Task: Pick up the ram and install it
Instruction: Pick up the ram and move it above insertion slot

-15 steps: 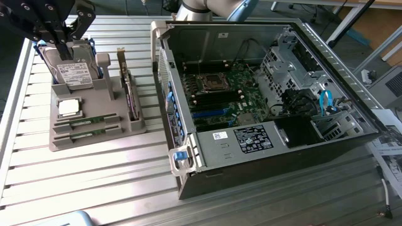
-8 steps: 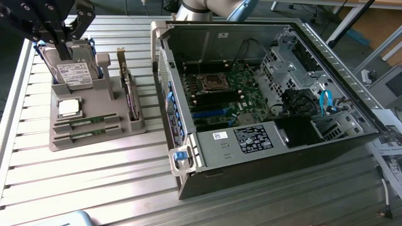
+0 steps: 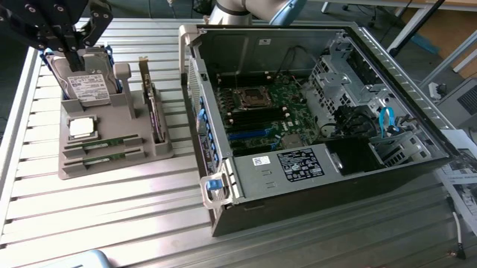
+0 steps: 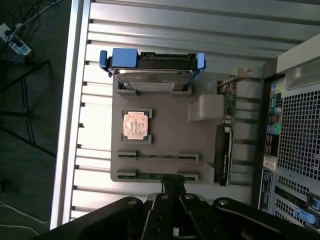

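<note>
Two slim green ram sticks lie side by side in slots at one end of a grey holder tray (image 3: 111, 164): one ram (image 3: 100, 144) (image 4: 157, 156) nearer the processor, the other ram (image 3: 100, 159) (image 4: 145, 176) at the tray's edge. My gripper (image 3: 73, 62) (image 4: 172, 184) hangs high above the tray with its fingers shut and nothing between them. In the exterior view it stands in front of the hard drive. In the wrist view its fingertips overlap the outer ram stick, well above it.
The tray also holds an upright hard drive (image 3: 89, 84) in a blue bracket, a square silver processor (image 3: 82, 127) and an upright dark expansion card (image 3: 153, 103). An open computer case (image 3: 246, 206) with its motherboard (image 3: 265, 106) lies at the exterior view's right, on a slatted metal table (image 3: 111, 218).
</note>
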Available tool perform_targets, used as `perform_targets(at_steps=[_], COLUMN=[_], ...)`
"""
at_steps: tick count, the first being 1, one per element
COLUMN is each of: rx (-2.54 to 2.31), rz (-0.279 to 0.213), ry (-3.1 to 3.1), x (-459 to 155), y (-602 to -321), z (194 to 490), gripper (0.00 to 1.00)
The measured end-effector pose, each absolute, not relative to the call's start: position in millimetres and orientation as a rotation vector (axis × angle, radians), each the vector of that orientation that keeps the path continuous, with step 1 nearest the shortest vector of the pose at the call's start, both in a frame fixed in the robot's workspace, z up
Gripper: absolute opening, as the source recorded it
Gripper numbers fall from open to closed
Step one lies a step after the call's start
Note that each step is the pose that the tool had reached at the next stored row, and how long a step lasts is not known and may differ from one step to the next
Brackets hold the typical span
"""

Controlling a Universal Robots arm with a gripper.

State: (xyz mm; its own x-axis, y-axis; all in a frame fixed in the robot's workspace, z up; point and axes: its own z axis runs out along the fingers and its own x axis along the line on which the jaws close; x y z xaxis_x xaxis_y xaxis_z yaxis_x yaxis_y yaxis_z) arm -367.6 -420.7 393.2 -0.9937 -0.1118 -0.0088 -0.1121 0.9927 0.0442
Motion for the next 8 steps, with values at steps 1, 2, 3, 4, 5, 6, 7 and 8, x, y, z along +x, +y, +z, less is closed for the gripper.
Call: perform_targets(at_steps=[1, 2, 3, 4, 5, 6, 7, 8], rx=[-0.187, -0.2, -0.209, -0.22, -0.232, -0.24, -0.249, -0.26], rz=[0.07, 0.07, 0.07, 0.071, 0.071, 0.071, 0.072, 0.072], ry=[3.13, 3.131, 3.131, 3.133, 3.134, 3.136, 3.139, 3.143], x=[-367.6, -367.6, -367.6, -367.5, -367.6, -367.5, -367.5, -367.5], y=[-420.7, -420.7, -420.7, -420.7, -420.7, -420.7, -420.7, -420.7], z=[393.2, 393.2, 393.1, 393.2, 393.2, 393.3, 393.2, 393.2], gripper=[0.11, 0.11, 0.11, 0.11, 0.11, 0.11, 0.11, 0.11])
